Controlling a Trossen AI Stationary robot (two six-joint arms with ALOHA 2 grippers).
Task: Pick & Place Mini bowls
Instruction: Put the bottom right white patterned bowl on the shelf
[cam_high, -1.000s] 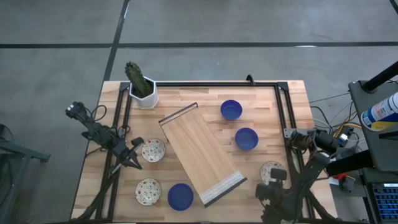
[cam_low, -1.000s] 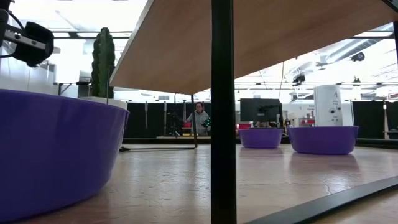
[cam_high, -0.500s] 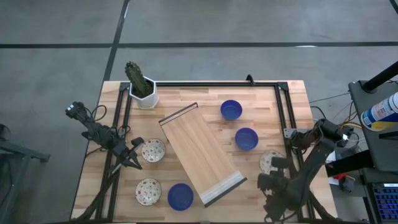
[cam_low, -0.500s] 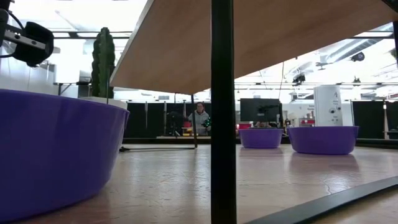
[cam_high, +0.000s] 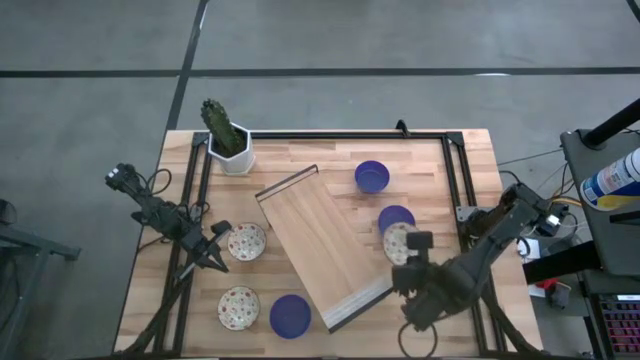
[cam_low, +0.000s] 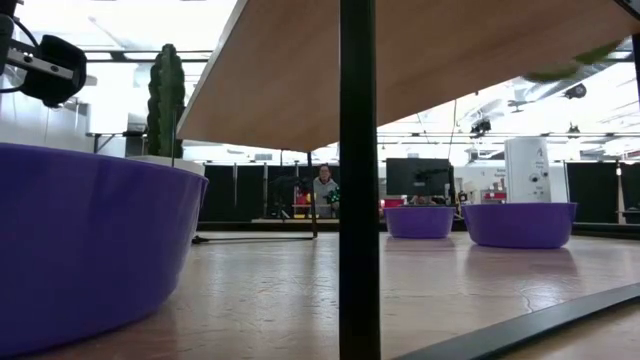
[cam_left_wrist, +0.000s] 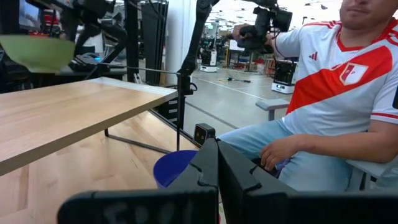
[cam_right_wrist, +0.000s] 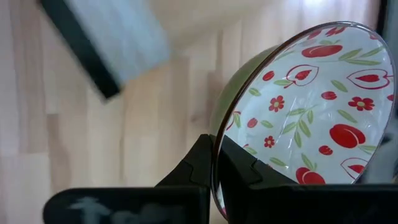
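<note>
Floral mini bowl pinched by its rim in the right gripper, just off the wooden tray.

The right gripper's fingers are closed on the bowl's edge, and the bowl is tilted, its red-and-green pattern facing the wrist camera. Seen from above, it overlaps the blue bowl that sits beside the tray's right long edge. A second blue bowl lies off the tray's far right corner, and a third near its lower left end. Two more floral bowls rest on the table to the tray's left. The left gripper waits just beside the upper one, jaws pressed together with nothing between them.
</note>
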